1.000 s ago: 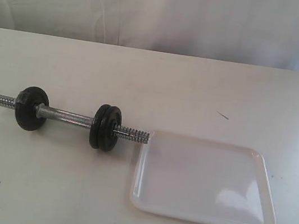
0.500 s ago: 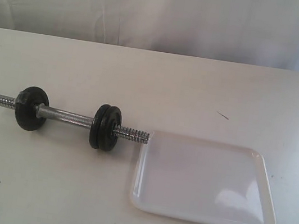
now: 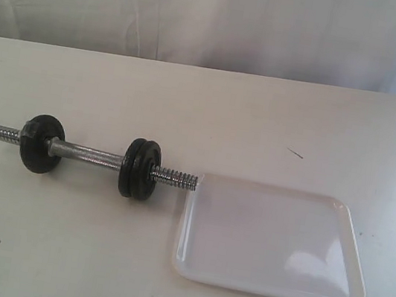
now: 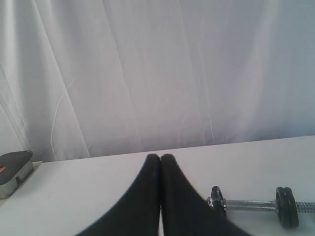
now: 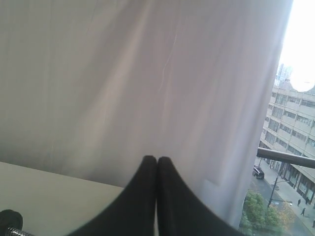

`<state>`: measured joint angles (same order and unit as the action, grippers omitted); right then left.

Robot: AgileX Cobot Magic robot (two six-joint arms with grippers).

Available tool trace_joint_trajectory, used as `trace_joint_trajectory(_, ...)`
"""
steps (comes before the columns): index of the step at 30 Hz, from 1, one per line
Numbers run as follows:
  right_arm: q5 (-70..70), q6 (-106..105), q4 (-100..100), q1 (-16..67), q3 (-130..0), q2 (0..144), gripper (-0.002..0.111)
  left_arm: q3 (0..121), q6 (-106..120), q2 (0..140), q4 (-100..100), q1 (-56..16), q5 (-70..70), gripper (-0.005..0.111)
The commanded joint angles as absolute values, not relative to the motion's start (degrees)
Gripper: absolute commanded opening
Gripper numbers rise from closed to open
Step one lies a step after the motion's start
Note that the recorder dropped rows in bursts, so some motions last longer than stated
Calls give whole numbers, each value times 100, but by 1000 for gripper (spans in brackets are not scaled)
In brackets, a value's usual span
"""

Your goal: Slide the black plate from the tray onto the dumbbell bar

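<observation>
The dumbbell bar (image 3: 91,154) lies on the white table, left of the tray (image 3: 266,291), its threaded end almost touching the tray's corner. Three black discs are on the bar: one (image 3: 40,143) near the far end and two side by side (image 3: 139,168) near the tray end. Which one is the black plate I cannot tell. The tray holds nothing. Neither gripper shows in the exterior view. In the left wrist view my left gripper (image 4: 160,157) is shut and empty, with the bar (image 4: 248,203) beyond it. My right gripper (image 5: 156,159) is shut and empty too, high above the table.
A white curtain hangs behind the table. A grey object (image 4: 15,166) sits at the table's edge in the left wrist view. A small dark mark (image 3: 295,153) is on the table beyond the tray. Buildings show past the curtain (image 5: 290,128).
</observation>
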<state>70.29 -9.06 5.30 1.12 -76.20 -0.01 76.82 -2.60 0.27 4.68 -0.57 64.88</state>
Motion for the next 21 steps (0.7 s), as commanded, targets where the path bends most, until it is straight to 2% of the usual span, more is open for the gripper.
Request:
trace_joint_trajectory(1,6886,-875,482,132,-7297,0,0,7078,-588,0,507,-71,6865,0)
trace_joint_trajectory(7,5952,-875,470,132,-5959,0,0,4821,-824,0,433,-71,5343,0)
trace_joint_trajectory(11,5044,-875,416,132,-4769,0,0,3029,-814,0,433,-71,3705,0)
trace_joint_trajectory(21,3155,-875,274,132,-2844,0,0,845,-1094,0,366,-71,1439,0)
